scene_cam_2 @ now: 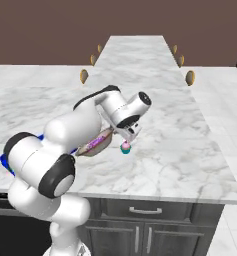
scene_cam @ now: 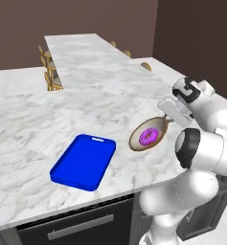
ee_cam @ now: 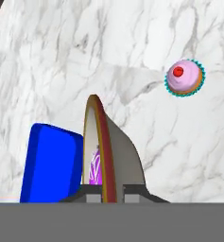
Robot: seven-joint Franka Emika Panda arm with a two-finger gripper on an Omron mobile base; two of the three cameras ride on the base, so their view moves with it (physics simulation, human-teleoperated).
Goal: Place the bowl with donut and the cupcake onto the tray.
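Note:
My gripper (scene_cam: pixel 166 120) is shut on the rim of the tan bowl (scene_cam: pixel 140 141) and holds it tilted above the marble counter. The purple-iced donut (scene_cam: pixel 149 136) lies inside the bowl. In the hand view the bowl (ee_cam: pixel 125 156) appears edge-on between the fingertips, with a strip of donut (ee_cam: pixel 94 169) behind its rim. The blue tray (scene_cam: pixel 84 161) lies flat on the counter to the bowl's left, apart from it. The small cupcake (scene_cam_2: pixel 125 147) with its pink top stands on the counter just beside the gripper (scene_cam_2: pixel 115 132), and in the hand view the cupcake (ee_cam: pixel 185 78) sits beyond the bowl.
The marble counter (scene_cam: pixel 33 119) stretches wide, with an island arm running back. Wooden stools (scene_cam: pixel 50 72) stand along its far side. The counter's front edge and dark cabinet drawers (scene_cam_2: pixel 145 212) lie just below the tray and bowl.

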